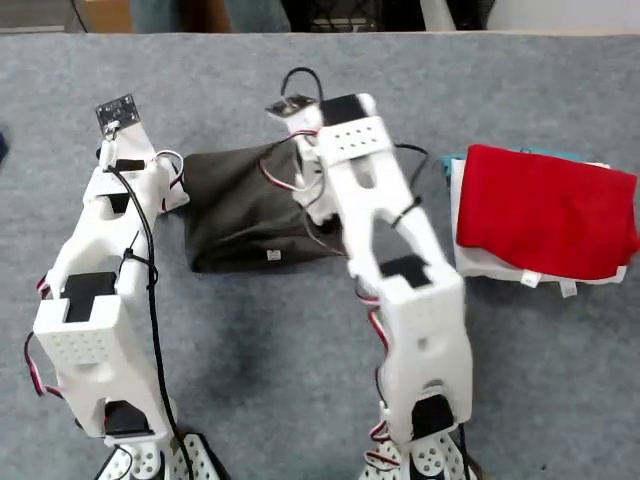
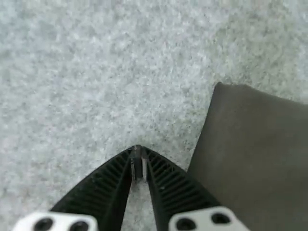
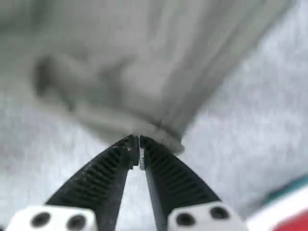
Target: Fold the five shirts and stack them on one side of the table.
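Observation:
A dark folded shirt [image 1: 245, 205] lies flat in the middle of the grey table [image 1: 250, 380]. My left gripper [image 2: 138, 166] is shut and empty on the bare table, just off the dark shirt [image 2: 255, 159] at its left edge. My right gripper [image 3: 135, 147] is shut, its tips touching the rim of the dark shirt [image 3: 125, 72] on its right side; I cannot tell if cloth is pinched. The right arm [image 1: 390, 260] covers that gripper in the high view. A stack with a red shirt [image 1: 545, 210] on top lies at the right.
Under the red shirt lie white and teal folded shirts [image 1: 490, 265], whose corner [image 3: 293, 216] is near my right gripper. Cables [image 1: 300, 80] loop above the dark shirt. The table's far edge [image 1: 320, 33] runs along the back. Bare table lies in front between the arms.

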